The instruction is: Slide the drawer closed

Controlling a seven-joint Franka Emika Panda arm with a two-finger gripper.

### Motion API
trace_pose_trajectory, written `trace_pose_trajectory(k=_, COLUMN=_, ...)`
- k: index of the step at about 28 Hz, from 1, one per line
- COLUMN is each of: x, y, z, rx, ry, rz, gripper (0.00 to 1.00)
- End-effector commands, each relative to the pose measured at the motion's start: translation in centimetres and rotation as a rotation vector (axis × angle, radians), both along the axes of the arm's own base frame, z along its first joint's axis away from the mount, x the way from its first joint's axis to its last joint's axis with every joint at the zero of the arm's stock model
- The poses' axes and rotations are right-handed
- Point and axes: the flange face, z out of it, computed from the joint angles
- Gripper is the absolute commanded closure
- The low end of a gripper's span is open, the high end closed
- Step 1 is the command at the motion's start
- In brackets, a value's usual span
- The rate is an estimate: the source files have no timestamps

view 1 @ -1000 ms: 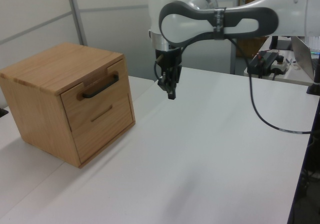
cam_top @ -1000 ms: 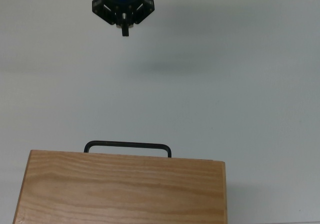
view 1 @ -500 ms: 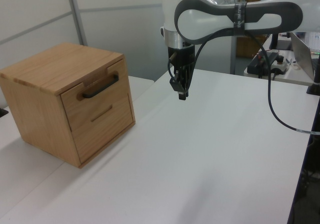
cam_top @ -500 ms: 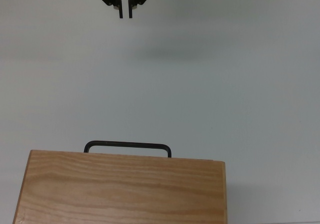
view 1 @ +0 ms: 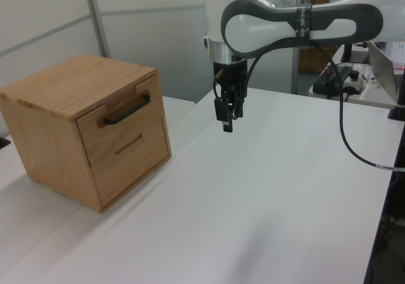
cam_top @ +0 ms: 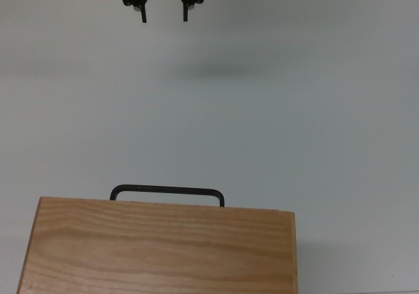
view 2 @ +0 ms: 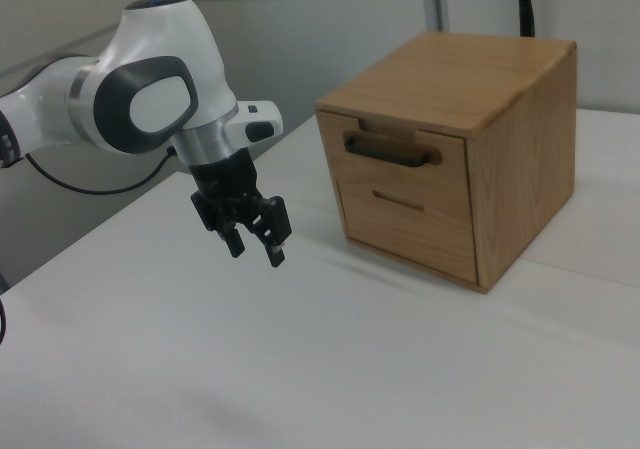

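Above the white table (view 1: 266, 189), well apart from the cabinet (view 2: 520, 99), my gripper (view 2: 256, 245) hangs with fingers spread, holding nothing. By my judgement the drawer (view 2: 400, 174) sits flush in the cabinet front, handle (view 1: 126, 111) outward; contents hidden. Closing appears complete; no further push seems required.

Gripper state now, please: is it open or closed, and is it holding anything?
Gripper: open, fingers apart, holding nothing; it hangs above the white table, far from the drawer.
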Motion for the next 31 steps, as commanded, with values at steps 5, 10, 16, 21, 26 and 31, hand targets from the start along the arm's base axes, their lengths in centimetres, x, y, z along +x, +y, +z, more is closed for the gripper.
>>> trace_pose_trajectory(k=5, x=-1.24, y=0.27, z=0.03, rx=0.003, ry=0.023, rz=-0.030, gripper=0.00)
trace_pose_trajectory(k=10, x=-1.29, y=0.18, z=-0.01, rx=0.003, ry=0.027, rz=-0.061, gripper=0.00)
trace_pose_trajectory(k=16, x=-1.49, y=0.16, z=-0.06, rx=0.002, ry=0.040, rz=-0.067, gripper=0.00)
trace_pose_trajectory(k=21, x=-1.50, y=0.09, z=0.00, rx=0.004, ry=0.040, rz=-0.068, gripper=0.00)
trace_pose_trajectory(k=26, x=-1.49, y=0.09, z=-0.11, rx=0.003, ry=0.045, rz=-0.068, gripper=0.00)
trace_pose_trajectory(k=31, x=-1.52, y=0.01, z=0.26, rx=0.005, ry=0.044, rz=-0.070, gripper=0.00)
